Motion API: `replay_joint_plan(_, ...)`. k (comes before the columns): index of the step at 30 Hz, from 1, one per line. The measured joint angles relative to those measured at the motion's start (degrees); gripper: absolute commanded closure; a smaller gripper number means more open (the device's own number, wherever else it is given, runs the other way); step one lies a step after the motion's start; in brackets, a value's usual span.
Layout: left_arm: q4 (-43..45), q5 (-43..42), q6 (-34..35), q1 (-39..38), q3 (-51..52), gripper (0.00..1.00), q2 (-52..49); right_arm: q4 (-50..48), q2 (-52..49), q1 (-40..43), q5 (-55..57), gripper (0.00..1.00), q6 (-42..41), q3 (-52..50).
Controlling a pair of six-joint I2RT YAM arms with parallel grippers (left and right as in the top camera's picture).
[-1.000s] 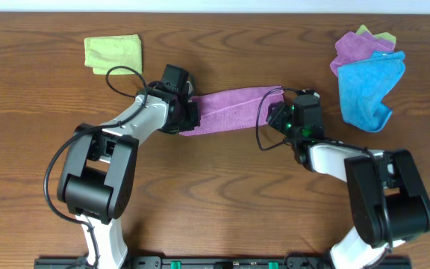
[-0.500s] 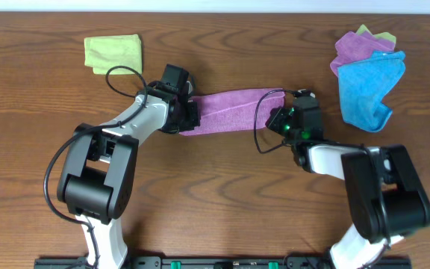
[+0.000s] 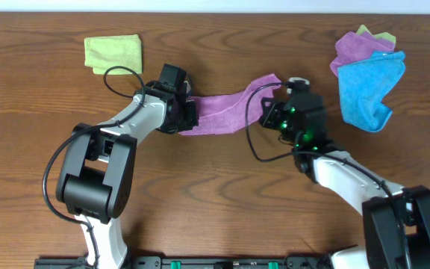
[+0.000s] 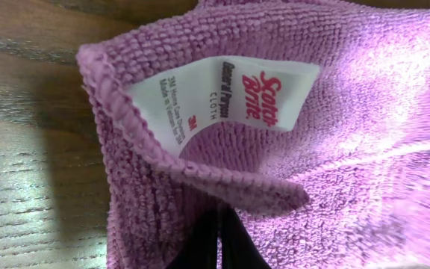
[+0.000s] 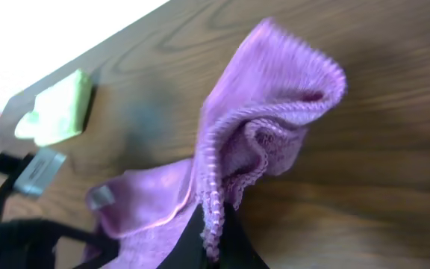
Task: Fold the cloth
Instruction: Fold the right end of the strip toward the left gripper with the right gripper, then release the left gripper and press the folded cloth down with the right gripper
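Purple cloth (image 3: 221,113): white label (image 4: 222,97) visible in both wrist views.

The right gripper (image 3: 272,101) has lifted its end of the purple microfibre cloth (image 3: 219,112) toward eleven o'clock, so the cloth now bows.

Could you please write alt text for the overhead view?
The left gripper and right gripper hold a purple cloth by its ends at a wooden table. A yellow-green cloth lies upper left, a cloth pile upper right.
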State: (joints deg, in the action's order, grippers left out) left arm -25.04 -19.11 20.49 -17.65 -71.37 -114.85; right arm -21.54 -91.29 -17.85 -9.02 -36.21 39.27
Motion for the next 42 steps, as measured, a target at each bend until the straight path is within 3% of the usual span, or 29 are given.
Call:
replay_joint_plan(9, -0.09, 0.24, 0.00, 0.09, -0.26, 0.94, 0.00, 1.73, -0.13, -7.04, 1.77, 0.99, 1.79, 3.87)
replay_joint_plan(42, -1.86, 2.80, -2.62, 12.72, -0.46, 0.94, 8.66, 11.19, -13.44, -13.75, 2.56, 0.99, 8.15, 20.74)
